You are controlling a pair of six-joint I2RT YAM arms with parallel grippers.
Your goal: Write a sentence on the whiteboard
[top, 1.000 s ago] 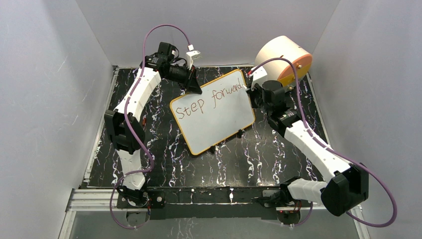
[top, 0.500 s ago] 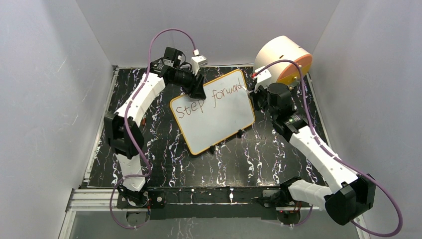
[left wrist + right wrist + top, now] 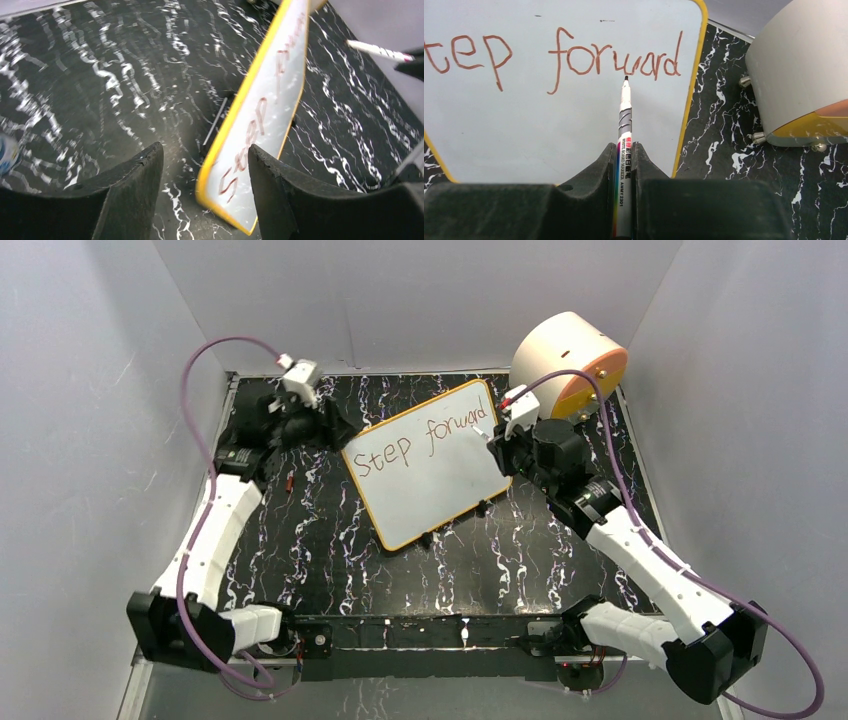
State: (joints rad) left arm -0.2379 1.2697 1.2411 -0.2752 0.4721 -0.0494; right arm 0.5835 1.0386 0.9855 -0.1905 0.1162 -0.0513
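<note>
The whiteboard [image 3: 440, 490], orange-framed, lies tilted on the black marbled table and carries the sentence [image 3: 425, 440], which reads "Step forward" in reddish-brown. My left gripper [image 3: 335, 428] stands open just left of the board's left corner, not touching it. In the left wrist view the whiteboard [image 3: 272, 115] shows beyond the open left gripper [image 3: 205, 147]. My right gripper [image 3: 497, 440] is shut on a whiteboard marker [image 3: 625, 115] over the board's right end. The marker's tip points just under the "w" of the sentence [image 3: 614, 60] on the whiteboard [image 3: 549, 130].
A round peach-and-orange drum [image 3: 570, 360] stands at the back right, close to the board's right corner and to my right wrist; it is also at the right of the right wrist view [image 3: 799, 75]. White walls enclose the table on three sides.
My left gripper opened, let go of the board's upper left edge and drew back to the left. My right gripper shifted slightly toward the board with the marker. The board stayed put.
</note>
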